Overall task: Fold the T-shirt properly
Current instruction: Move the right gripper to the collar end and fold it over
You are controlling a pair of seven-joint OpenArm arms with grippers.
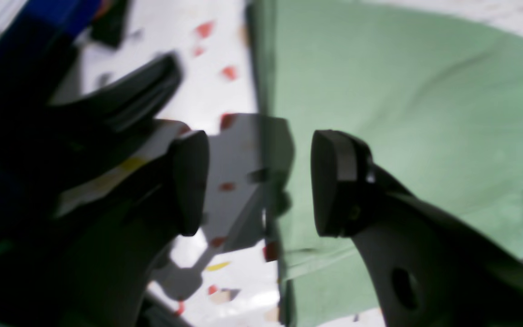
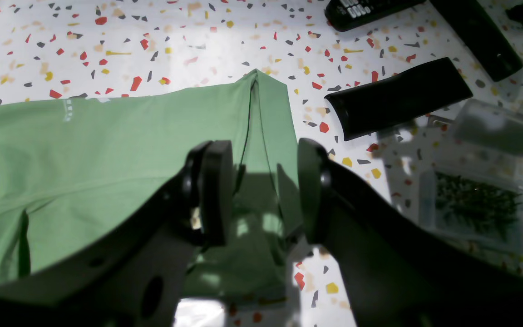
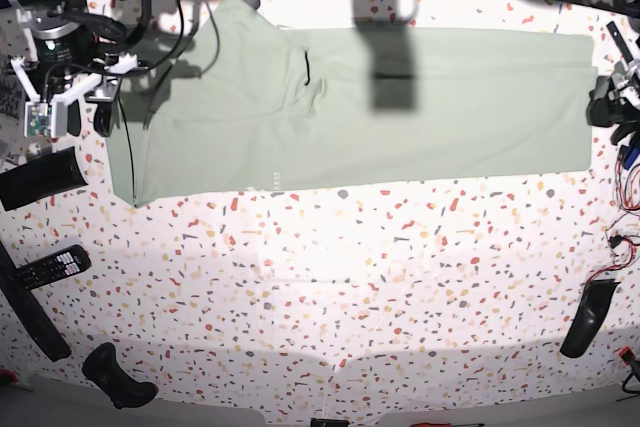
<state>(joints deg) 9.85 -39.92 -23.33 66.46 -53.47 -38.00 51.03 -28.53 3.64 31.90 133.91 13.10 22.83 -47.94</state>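
Observation:
The T-shirt (image 3: 400, 107) is pale green and lies flat in a long band across the far side of the speckled table. My left gripper (image 1: 261, 181) hovers open over the shirt's straight edge (image 1: 402, 113), with only table and cloth showing below between its pads. In the base view it sits at the shirt's right end (image 3: 606, 97). My right gripper (image 2: 263, 195) is open too, high above a folded corner of the T-shirt (image 2: 107, 154) near a seam. In the base view it is at the shirt's left end (image 3: 98, 107). Neither holds cloth.
Beside the right gripper lie a black curved bar (image 2: 397, 97), a remote (image 2: 366, 9) and a clear plastic box (image 2: 475, 200). The base view shows a remote (image 3: 50, 267) and dark tools (image 3: 115, 377) at the front left, and another dark tool (image 3: 586, 319) and wires at the right.

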